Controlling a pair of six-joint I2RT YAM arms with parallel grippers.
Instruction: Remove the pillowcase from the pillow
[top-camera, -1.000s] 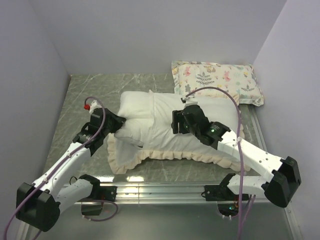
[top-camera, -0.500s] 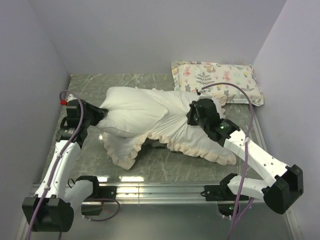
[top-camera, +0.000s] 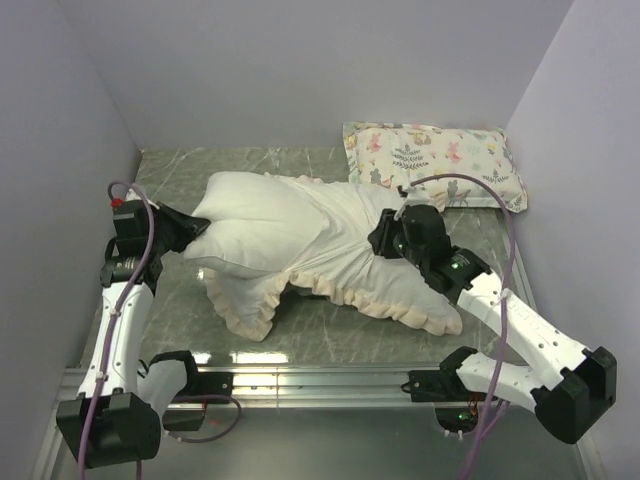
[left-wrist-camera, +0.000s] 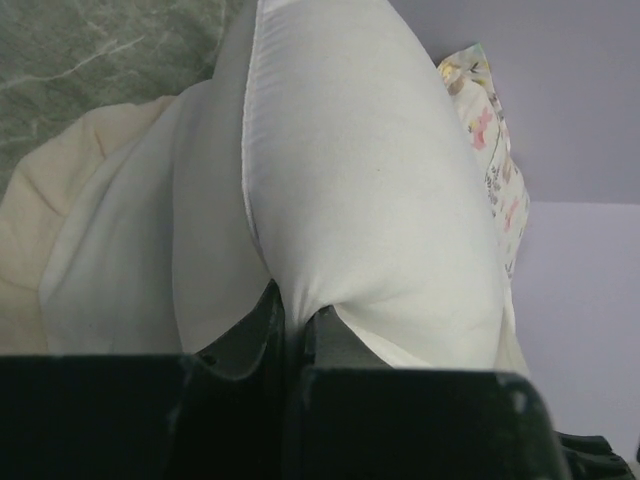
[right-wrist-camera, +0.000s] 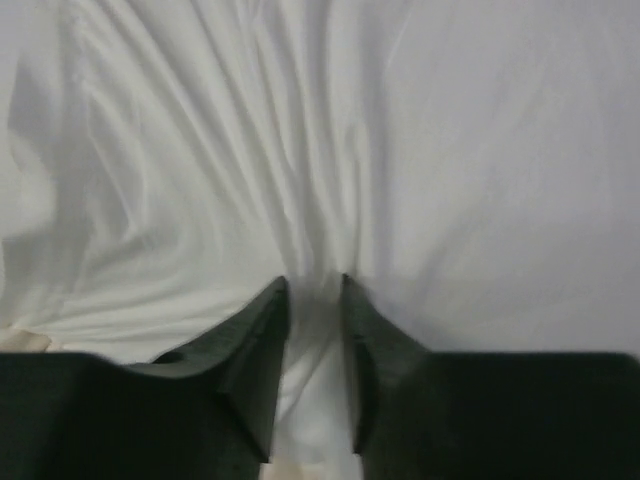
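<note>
Obs., top view: pillow (top-camera: 262, 225) lies across the middle of the worktop (top-camera: 170, 170), long axis running left to right and tilted slightly away at the left end. Its left part is bare and plump. Its right part sits inside the pillowcase (top-camera: 365, 262), which shows its cream-white inner face, with the frill (top-camera: 405, 312) trailing along the near edge.

Left fingers (top-camera: 183, 228): pressed together on the middle of the pillow's left end. Left wrist view confirms this: left fingers (left-wrist-camera: 275, 325) pinch a fold of plain white fabric, the pillow (left-wrist-camera: 370, 200) bulging straight ahead of them and the case (left-wrist-camera: 110, 270) off to one side.

Right fingers (top-camera: 386, 236): down on the case, right of the pillow's bare part. Right wrist view: right fingers (right-wrist-camera: 268, 330) are almost closed, with a ridge of white cloth gathered between them. I cannot tell whether they hold the case alone or also catch the pillow beneath it.

Key relation: the two grips sit at opposite ends of one line, roughly the pillow's long axis, with the pillow end left and the case end right. Judgement: the coming pull should run along that line. The left arm is already close to the left wall (top-camera: 60, 150), so the right arm probably has more travel.

Printed pillow (top-camera: 440, 160) lies at the far right corner, apart from the work.
</note>
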